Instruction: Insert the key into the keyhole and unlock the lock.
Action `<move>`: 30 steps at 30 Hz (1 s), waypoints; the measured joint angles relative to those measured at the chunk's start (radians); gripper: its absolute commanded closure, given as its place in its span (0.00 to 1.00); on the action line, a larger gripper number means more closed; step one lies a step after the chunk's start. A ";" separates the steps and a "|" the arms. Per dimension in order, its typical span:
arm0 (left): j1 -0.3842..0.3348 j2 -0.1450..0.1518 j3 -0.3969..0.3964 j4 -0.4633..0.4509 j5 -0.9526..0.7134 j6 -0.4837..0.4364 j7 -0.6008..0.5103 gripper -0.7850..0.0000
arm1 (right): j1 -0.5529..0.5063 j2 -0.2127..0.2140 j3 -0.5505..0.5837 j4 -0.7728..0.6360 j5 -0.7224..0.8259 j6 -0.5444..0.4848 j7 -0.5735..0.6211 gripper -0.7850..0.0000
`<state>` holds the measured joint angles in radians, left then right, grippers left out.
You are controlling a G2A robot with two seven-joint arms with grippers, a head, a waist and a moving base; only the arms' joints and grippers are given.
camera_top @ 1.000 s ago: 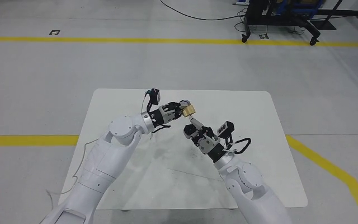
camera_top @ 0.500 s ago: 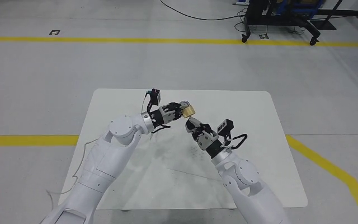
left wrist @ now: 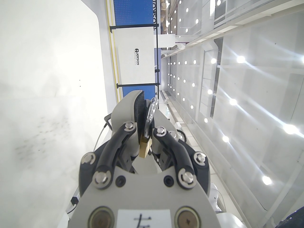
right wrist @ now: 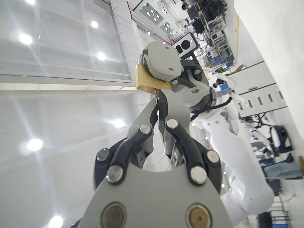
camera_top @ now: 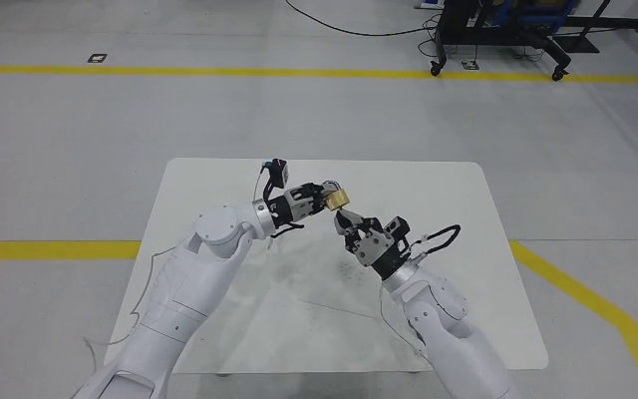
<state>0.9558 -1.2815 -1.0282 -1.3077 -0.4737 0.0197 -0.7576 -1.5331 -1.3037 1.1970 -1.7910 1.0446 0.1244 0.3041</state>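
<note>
Item: brass padlock (camera_top: 339, 198) and key (right wrist: 156, 96), each held by one gripper over a white table (camera_top: 449, 299).
Top view: left gripper (camera_top: 324, 195), at frame centre, pinches the brass padlock; right gripper (camera_top: 350, 223) sits just below and right of it, its tip at the padlock. Left wrist view: left gripper (left wrist: 145, 110) pressed together on the padlock, brass body toward the gripper's base, silver shackle (left wrist: 151, 109) toward the fingertips. Right wrist view: right gripper (right wrist: 158, 104) pinches the key; the key meets the padlock body's edge; whether it sits inside the keyhole cannot be told.
</note>
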 measured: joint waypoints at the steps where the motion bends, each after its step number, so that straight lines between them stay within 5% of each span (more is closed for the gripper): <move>1: 0.000 0.000 0.000 0.000 -0.001 -0.003 -0.001 1.00 | -0.001 0.001 0.013 0.001 0.053 0.028 0.020 1.00; 14: -0.001 -0.004 -0.002 0.004 0.009 -0.018 -0.002 1.00 | 0.023 0.014 0.117 0.066 0.484 0.411 0.190 1.00; 20: -0.001 -0.005 -0.002 0.006 0.012 -0.023 -0.004 1.00 | 0.030 0.019 0.140 0.056 0.457 0.389 0.164 1.00; 26: 0.000 -0.006 -0.009 0.009 0.014 -0.024 0.021 1.00 | -0.056 0.024 0.120 -0.057 0.017 0.006 0.121 0.01; 30: 0.002 -0.008 -0.011 0.008 0.012 -0.026 0.027 1.00 | -0.110 0.022 0.080 -0.088 -0.327 -0.271 0.034 0.00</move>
<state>0.9574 -1.2893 -1.0390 -1.2997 -0.4614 -0.0060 -0.7306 -1.6431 -1.2817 1.2774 -1.8792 0.7176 -0.1468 0.3384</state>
